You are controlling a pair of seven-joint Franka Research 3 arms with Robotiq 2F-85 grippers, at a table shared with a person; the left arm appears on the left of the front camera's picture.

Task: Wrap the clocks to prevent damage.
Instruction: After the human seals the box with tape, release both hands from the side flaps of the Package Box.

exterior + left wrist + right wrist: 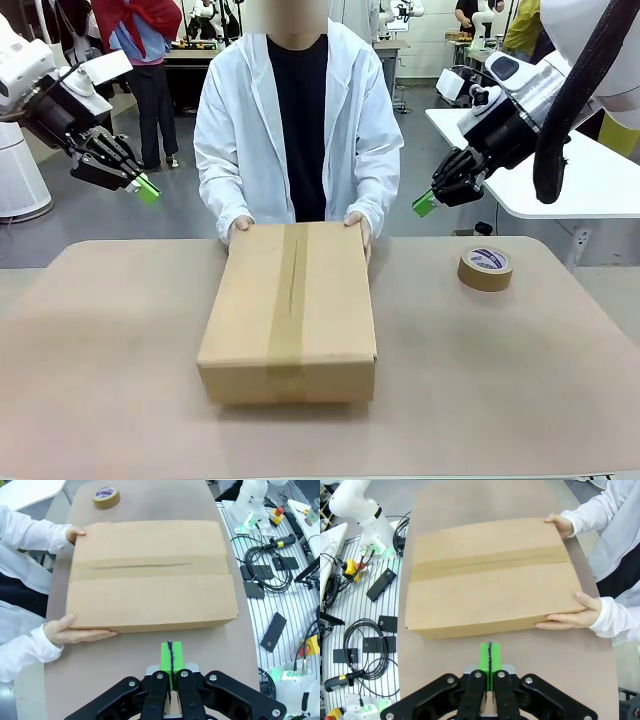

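Clocks can't be seen, presumably inside the taped brown cardboard box (pixel 288 315) on the counter (pixel 520 380), long axis toward the person, midway below left pincer (pixel 148 189) and right pincer (pixel 424 204), both clenched empty, equally near.

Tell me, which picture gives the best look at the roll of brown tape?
The front view: the roll of tape lies whole and near on the table. The left wrist view has it small at the top edge.
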